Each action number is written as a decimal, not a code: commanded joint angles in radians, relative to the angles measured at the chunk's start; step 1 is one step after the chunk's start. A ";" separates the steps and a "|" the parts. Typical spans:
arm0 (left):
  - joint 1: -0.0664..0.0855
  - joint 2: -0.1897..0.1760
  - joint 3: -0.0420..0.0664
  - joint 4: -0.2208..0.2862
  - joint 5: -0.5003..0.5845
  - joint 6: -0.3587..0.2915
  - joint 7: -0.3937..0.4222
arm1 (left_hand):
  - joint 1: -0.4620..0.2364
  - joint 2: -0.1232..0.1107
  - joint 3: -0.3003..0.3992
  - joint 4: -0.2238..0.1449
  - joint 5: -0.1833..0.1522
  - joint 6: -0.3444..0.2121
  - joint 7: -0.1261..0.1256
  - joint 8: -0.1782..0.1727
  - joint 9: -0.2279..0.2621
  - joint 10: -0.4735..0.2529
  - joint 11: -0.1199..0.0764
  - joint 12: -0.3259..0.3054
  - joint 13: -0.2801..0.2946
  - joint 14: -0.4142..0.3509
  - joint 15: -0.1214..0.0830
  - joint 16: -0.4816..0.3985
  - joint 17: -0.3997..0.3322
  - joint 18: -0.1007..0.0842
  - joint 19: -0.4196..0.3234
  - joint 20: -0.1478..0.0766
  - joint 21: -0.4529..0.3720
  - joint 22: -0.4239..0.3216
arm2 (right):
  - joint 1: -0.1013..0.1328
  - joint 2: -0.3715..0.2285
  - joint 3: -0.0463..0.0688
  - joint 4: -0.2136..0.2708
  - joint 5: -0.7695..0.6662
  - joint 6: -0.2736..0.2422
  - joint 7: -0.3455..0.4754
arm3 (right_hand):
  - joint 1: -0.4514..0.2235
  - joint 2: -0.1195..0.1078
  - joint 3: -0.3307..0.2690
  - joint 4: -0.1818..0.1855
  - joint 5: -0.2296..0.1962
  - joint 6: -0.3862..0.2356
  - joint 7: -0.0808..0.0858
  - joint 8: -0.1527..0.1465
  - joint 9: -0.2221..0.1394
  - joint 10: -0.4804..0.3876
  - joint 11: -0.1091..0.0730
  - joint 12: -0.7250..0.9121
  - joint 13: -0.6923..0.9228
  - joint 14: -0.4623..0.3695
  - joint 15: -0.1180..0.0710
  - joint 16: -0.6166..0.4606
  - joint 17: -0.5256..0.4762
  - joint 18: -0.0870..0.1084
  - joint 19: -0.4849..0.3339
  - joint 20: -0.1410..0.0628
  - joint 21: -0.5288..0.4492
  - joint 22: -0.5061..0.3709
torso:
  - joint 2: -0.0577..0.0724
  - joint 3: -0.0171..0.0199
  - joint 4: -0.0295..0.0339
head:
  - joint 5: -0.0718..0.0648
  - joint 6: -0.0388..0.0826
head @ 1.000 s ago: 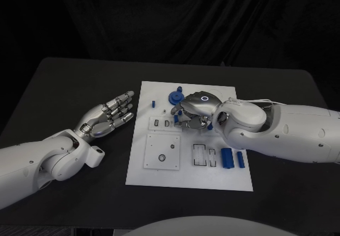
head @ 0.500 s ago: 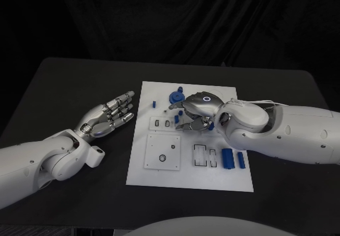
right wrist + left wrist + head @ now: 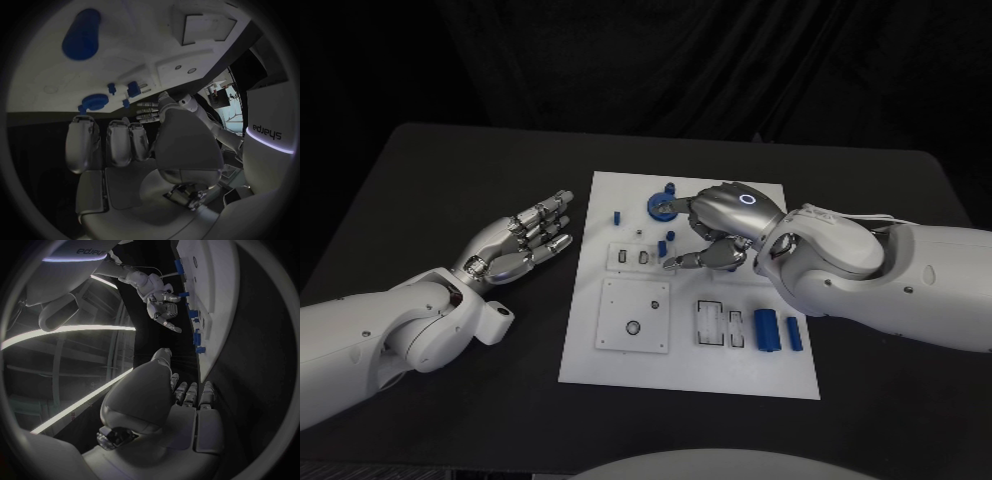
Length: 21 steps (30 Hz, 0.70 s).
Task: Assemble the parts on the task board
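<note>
Head view: my right hand (image 3: 720, 225) hangs over the top middle of the board (image 3: 629, 350), fingers curled down beside the small blue peg (image 3: 664, 243). It isn't pinching anything; the fingertips are in view and empty. Blue disc (image 3: 656, 205) sits just beside the hand near the top edge. Two blue cylinders (image 3: 776, 330) lie at the board's lower right, well apart from the hand. My left hand (image 3: 519, 245) hovers over the table (image 3: 444, 170) left of the board, fingers apart, holding nothing. To do this right I'd go slow and straight down, keep the part upright, and watch the right wrist view, where the peg cluster (image 3: 128, 90) shows.
</note>
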 commanded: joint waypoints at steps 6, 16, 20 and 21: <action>0.004 -0.023 0.001 0.031 0.002 -0.110 0.134 | -0.024 0.016 -0.006 0.006 -0.037 0.026 0.010 0.006 0.002 0.010 -0.005 -0.003 0.001 -0.002 -0.007 -0.004 -0.001 0.021 0.002 0.018 -0.001 0.001 | 0.061 -0.053 0.001 -0.001 0.104 -0.254 0.181 | 0.101 0.080 0.066 -0.015 0.004 0.078 -0.005 0.019 0.001 0.008 0.001 0.017 0.018 0.060 0.006 0.022 0.023 0.005 0.037 0.004 0.032 0.205 | -0.004 0.0029 -0.0014 | 0.007 0.043; 0.074 0.008 0.001 -0.025 -0.006 -0.118 0.127 | -0.046 0.043 -0.005 0.010 -0.042 0.098 0.058 0.013 0.008 0.022 -0.009 0.000 0.003 -0.002 0.006 -0.004 -0.001 0.027 0.022 0.052 0.014 0.012 | 0.077 -0.063 -0.002 -0.112 0.122 -0.284 0.248 | 0.195 0.145 0.097 -0.043 0.110 0.201 -0.013 0.049 0.002 0.012 -0.005 0.026 0.028 0.062 0.000 0.036 0.038 0.001 0.043 -0.001 0.053 0.211 | -0.030 0.0112 -0.0035 | 0.029 0.090; 0.094 0.053 0.001 -0.092 -0.008 -0.107 0.130 | -0.144 0.070 -0.063 0.010 -0.103 0.126 0.062 0.013 0.010 0.042 -0.001 0.003 0.007 0.001 0.029 -0.002 0.000 0.027 0.067 0.074 0.044 0.029 | 0.076 -0.064 -0.003 -0.143 0.123 -0.282 0.250 | 0.198 0.152 0.098 -0.042 0.119 0.214 -0.010 0.053 0.001 0.014 -0.003 0.028 0.032 0.063 0.002 0.038 0.041 -0.001 0.045 0.000 0.059 0.213 | -0.048 0.0186 -0.0053 | 0.031 0.085; 0.098 0.066 0.001 -0.111 -0.011 -0.103 0.130 | -0.176 0.087 -0.086 0.010 -0.155 0.137 0.050 0.013 0.011 0.044 -0.007 0.003 0.007 0.008 0.045 0.000 0.002 0.027 0.080 0.086 0.052 0.033 | 0.075 -0.065 -0.003 -0.149 0.123 -0.282 0.250 | 0.197 0.155 0.098 -0.040 0.122 0.217 -0.009 0.053 0.001 0.015 -0.003 0.030 0.033 0.064 0.002 0.040 0.044 -0.002 0.047 0.000 0.063 0.214 | -0.054 0.0214 -0.0056 | 0.030 0.084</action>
